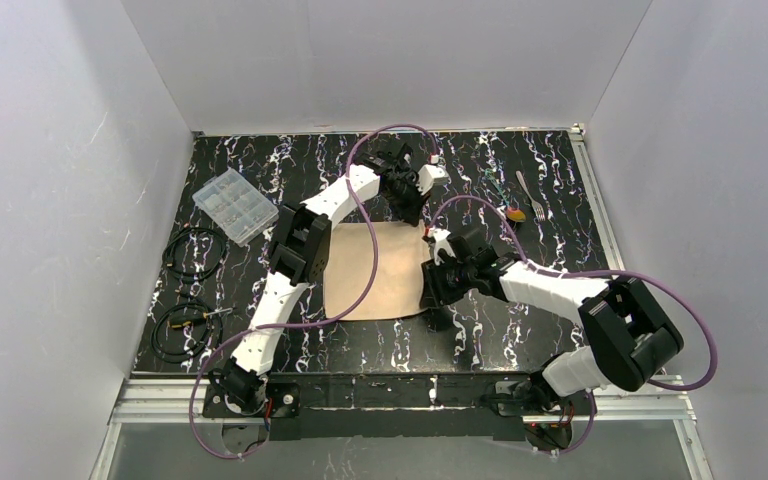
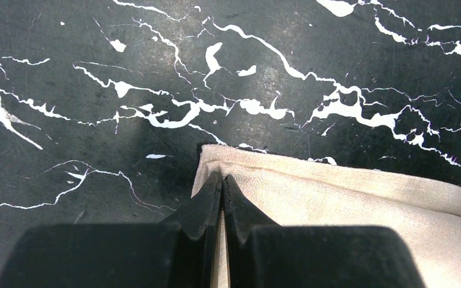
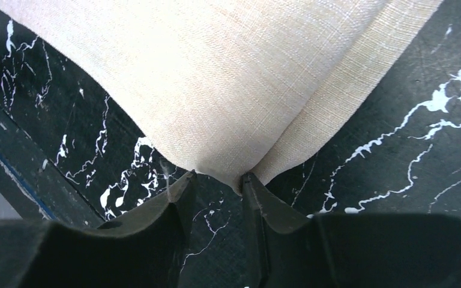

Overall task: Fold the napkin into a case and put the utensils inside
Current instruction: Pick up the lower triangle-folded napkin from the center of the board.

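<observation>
The tan napkin lies on the black marbled table, folded into two layers. My left gripper is at its far right corner. In the left wrist view the gripper is shut on that corner of the napkin, with cloth showing between the jaws. My right gripper is at the near right corner. In the right wrist view it is open, and the napkin corner sits just at its fingertips. The silver fork and the orange-bowled spoon lie at the far right, apart from the cloth.
A clear plastic compartment box stands at the far left. Two black cable loops lie along the left edge. White walls enclose the table on three sides.
</observation>
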Controlling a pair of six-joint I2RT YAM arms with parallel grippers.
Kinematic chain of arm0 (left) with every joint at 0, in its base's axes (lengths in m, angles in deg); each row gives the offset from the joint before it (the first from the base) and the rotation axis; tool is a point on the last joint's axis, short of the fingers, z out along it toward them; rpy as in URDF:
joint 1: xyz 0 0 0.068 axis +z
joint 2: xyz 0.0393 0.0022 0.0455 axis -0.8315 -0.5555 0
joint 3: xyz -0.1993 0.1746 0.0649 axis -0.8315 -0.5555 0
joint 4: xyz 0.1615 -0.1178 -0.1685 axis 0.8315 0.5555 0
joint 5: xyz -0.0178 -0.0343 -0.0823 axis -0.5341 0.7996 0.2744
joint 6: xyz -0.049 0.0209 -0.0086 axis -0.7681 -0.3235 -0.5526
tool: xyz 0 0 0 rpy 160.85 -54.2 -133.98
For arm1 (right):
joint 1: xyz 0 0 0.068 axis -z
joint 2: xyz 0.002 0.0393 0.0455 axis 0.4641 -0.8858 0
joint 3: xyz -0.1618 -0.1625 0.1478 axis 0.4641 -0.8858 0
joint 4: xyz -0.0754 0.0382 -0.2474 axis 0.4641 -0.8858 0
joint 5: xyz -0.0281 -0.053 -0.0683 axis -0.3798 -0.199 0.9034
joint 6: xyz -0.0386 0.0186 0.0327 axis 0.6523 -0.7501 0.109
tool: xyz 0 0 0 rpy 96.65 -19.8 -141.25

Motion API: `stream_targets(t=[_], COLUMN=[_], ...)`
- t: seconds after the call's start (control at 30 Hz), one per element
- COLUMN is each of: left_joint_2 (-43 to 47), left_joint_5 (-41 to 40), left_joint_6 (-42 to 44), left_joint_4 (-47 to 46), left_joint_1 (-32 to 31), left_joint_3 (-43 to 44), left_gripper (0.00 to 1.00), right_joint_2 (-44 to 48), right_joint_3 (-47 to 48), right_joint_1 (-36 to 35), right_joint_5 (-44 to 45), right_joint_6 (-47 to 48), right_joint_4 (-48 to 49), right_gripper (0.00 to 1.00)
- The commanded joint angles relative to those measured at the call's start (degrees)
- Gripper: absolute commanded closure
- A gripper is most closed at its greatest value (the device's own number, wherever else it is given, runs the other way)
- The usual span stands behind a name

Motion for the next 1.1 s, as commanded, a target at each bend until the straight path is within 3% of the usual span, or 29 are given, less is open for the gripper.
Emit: stream_targets(t=[0.0,0.17,0.3,0.6,0.73,0.87,0.97,1.03,1.07], left_joint_2=[0.1,1.5,2.7,3.8,4.2,6.4,7.3,9.0,10.0], left_joint_5=[-0.3,1.5,1.3,0.2,-3.7,-4.1,-4.3,-4.1,-4.0], left_joint_6=[0.3,1.9,2.8,0.7,-1.9,-4.6,-5.0,-4.7,-4.6], left_joint_4=[1.7,1.7,1.5,-2.0,-4.2,-5.6,-3.3,-2.9,-2.7], left_joint_1=[0.9,0.8,0.9,1.6,1.6,2.9,4.0,4.8,5.1], left_joint_3=[0.6,-1.2,-1.9,-2.4,-3.0,-4.2,-2.6,-3.0,-3.1], left_gripper=[1.0,1.0,1.0,1.0,0.7,0.59,0.5,0.26,0.06], right_joint_2=[-0.7,-3.2,-4.2,-7.3,-11.0,-13.0,-11.9,-10.2,-9.3], right_joint_3=[0.3,1.6,2.0,0.8,1.4,1.8,2.0,2.7,3.3], right_joint_1=[-0.2,1.7,5.4,10.5,10.9,11.1,11.1,11.1,11.1], right_joint_5=[2.5,-0.1,-7.2,-14.9,-13.7,-12.8,-13.0,-12.9,-12.8], right_joint_6=[0.7,-0.6,-4.3,-9.9,-9.5,-9.5,-10.4,-10.4,-10.3], right_joint_4=[0.4,0.2,1.5,3.2,0.5,-1.5,-1.4,-2.0,-2.5], right_gripper=[0.61,0.82,0.99,0.99,0.99,0.98,0.8,0.68,0.62])
